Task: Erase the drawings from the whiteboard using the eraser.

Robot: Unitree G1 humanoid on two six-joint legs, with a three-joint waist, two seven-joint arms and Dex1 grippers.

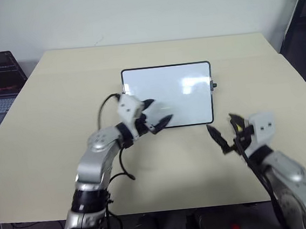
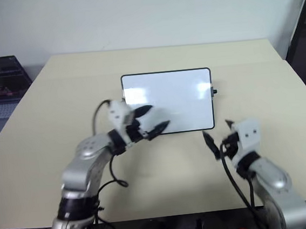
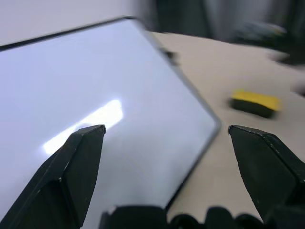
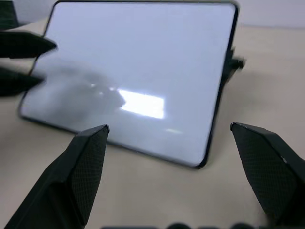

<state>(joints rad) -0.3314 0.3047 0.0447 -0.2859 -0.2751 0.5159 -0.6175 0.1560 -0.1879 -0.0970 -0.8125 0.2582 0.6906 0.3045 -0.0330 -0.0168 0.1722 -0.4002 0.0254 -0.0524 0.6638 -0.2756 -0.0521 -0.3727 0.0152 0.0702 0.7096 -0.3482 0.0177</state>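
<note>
On the beige table [image 1: 45, 119] your whiteboard [image 1: 184, 98] is propped up and looks clean. Your left gripper [image 1: 157, 115] hangs over its near-left corner, your right gripper [image 1: 225, 133] off its near-right; both spread, empty. Left wrist view catches the eraser [image 3: 255, 102] on the table beside the board.

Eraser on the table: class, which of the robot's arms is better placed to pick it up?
Right. The eraser lies on the table beside the whiteboard's near right corner, close to the open right gripper. The left gripper hovers over the board's near edge, farther away.
</note>
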